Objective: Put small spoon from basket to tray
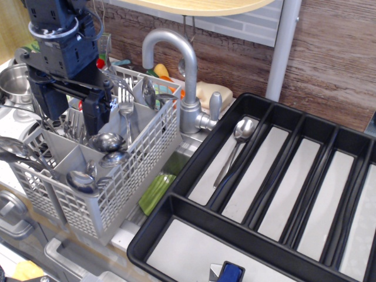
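The small spoon lies in the leftmost long compartment of the black tray, bowl toward the back, thin handle toward the front. The grey lattice basket stands at the left and holds larger wide-bowled spoons and forks. My gripper hangs over the basket's back-left compartments. It is open, with its dark fingers spread wide and dipped among fork tines and spoon bowls. Nothing shows held between them. It is far to the left of the spoon in the tray.
A steel faucet rises between basket and tray. A round steel pot stands at the far left. A green object lies in the sink gap below the basket. A blue item sits in the tray's front compartment. A shelf hangs overhead.
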Tool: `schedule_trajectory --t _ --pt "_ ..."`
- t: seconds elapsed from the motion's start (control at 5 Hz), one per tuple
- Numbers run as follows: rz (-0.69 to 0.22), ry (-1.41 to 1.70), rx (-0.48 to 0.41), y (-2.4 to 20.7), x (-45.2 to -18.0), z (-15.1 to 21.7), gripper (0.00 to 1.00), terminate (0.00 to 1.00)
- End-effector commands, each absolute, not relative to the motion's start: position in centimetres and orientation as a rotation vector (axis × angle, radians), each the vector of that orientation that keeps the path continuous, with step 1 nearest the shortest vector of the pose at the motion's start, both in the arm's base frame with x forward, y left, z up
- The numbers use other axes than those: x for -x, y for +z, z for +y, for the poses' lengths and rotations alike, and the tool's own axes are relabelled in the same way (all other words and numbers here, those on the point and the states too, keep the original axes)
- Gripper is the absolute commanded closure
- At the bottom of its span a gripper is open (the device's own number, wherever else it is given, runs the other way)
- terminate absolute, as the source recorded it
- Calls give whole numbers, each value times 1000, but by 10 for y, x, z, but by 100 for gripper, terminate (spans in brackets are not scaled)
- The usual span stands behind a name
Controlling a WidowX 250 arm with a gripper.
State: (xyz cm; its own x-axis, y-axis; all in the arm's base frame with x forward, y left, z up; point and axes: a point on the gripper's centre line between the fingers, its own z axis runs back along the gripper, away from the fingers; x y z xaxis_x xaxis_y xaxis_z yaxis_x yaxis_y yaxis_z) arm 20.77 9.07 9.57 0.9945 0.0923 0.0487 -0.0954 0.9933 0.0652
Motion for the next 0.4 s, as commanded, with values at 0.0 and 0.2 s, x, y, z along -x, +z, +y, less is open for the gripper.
schedule_trajectory --t 0.0,0.2 --pt "-46 94 -68 96 -208 91 0 0" --pt "-75 154 -62 83 -201 90 0 0"
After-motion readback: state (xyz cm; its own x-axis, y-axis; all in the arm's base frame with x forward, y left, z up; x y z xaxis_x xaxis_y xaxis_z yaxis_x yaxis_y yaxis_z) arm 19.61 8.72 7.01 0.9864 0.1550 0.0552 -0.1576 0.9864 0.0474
